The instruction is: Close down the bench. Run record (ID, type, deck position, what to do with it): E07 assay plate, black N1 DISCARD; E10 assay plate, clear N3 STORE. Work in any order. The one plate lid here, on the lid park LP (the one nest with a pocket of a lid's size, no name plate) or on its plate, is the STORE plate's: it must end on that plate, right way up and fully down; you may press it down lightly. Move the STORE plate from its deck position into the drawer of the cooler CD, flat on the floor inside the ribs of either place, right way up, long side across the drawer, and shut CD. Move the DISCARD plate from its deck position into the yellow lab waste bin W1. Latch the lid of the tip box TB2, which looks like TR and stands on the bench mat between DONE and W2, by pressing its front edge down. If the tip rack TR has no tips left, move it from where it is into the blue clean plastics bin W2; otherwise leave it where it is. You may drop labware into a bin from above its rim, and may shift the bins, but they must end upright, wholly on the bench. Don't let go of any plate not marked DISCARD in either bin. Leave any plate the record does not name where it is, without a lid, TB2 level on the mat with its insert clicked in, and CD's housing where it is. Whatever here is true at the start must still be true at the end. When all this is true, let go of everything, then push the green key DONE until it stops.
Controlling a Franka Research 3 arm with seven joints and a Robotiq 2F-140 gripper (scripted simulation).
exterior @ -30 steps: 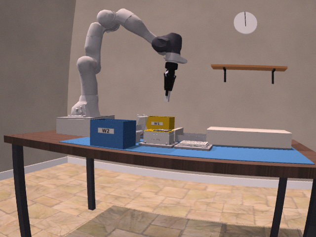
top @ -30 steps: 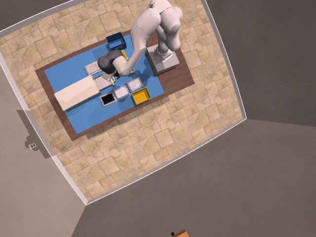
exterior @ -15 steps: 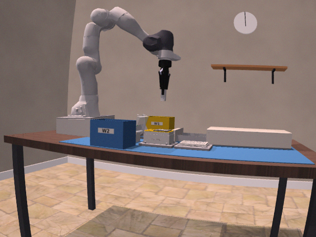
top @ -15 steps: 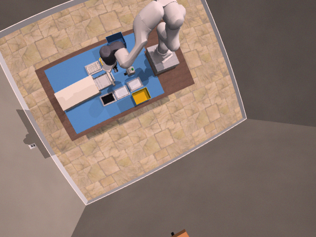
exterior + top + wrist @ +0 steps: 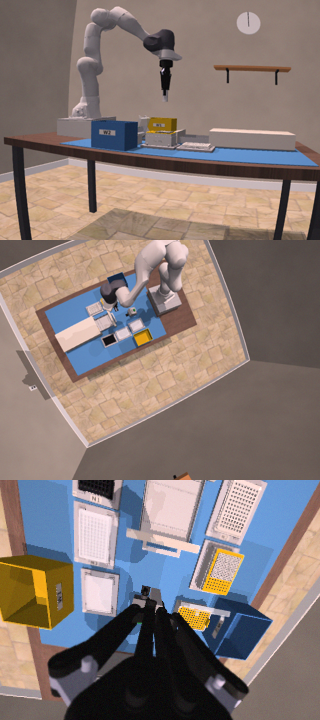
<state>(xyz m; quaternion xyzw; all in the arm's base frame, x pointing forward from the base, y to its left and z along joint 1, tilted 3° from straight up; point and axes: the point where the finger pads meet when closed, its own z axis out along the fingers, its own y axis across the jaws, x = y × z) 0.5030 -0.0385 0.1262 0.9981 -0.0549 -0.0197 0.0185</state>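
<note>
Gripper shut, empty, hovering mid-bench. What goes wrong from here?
1. The gripper hangs near the DONE key; a straight descent may press it while the black plate sits in N1 and the cooler drawer stands open.
2. TB2 sits close by; a lid press off its front edge could tilt it.

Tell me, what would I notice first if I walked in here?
Probably the big white robot arm bending over the table, its black gripper shut and holding nothing, hanging high above the blue mat. Then the bright boxes: a blue bin at the near edge and a yellow bin behind it.
</note>
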